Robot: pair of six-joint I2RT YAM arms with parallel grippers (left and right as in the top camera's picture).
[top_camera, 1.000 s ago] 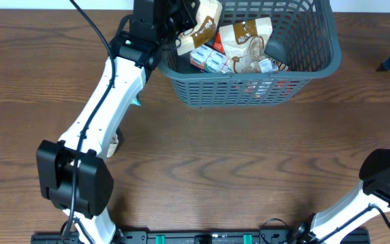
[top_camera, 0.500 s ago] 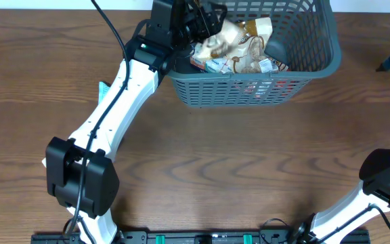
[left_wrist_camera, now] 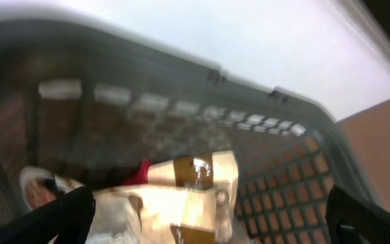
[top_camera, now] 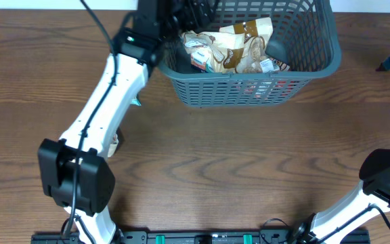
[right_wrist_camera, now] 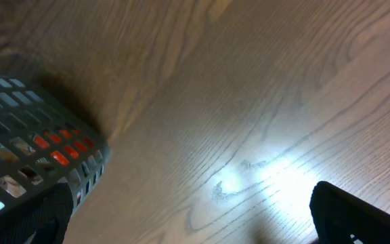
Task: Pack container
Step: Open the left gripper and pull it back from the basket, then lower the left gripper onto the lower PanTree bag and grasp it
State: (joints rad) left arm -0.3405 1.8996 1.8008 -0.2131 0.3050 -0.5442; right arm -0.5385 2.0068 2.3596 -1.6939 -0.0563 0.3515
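The brown wood-grain table (top_camera: 249,156) fills the overhead view; the container (top_camera: 249,95), a large dark grey plastic basket with slotted lattice walls and a thick rolled rim, stands at about 12 o'clock on it, reaching the far edge.

The white left arm (top_camera: 107,102) runs from about 7 o'clock up to the container's 10 o'clock corner; 1 second ago it hung over the rim with a cream and brown snack packet pinched in its fingers. That packet (top_camera: 205,44) now lies inside, at the 9 o'clock end of the heap and touching a larger tan and brown packet (top_camera: 242,41); small blue and white packets (top_camera: 205,62) sit beneath them at 6 o'clock, and something red (top_camera: 263,87) shows through the near wall.

The left gripper (left_wrist_camera: 208,213) has let go; in its wrist view the 2 fingers stand far apart with nothing between them, the packets below and the lattice wall beyond. It has drawn back toward the 10 o'clock corner.

The right gripper (right_wrist_camera: 188,217) waits at the table's 3 o'clock edge, jaws spread over bare wood, the container's corner at its 9 o'clock.

We judge 1 more item packed; a turquoise scrap (top_camera: 138,102) peeps from under the left arm, but we cannot tell what it is.
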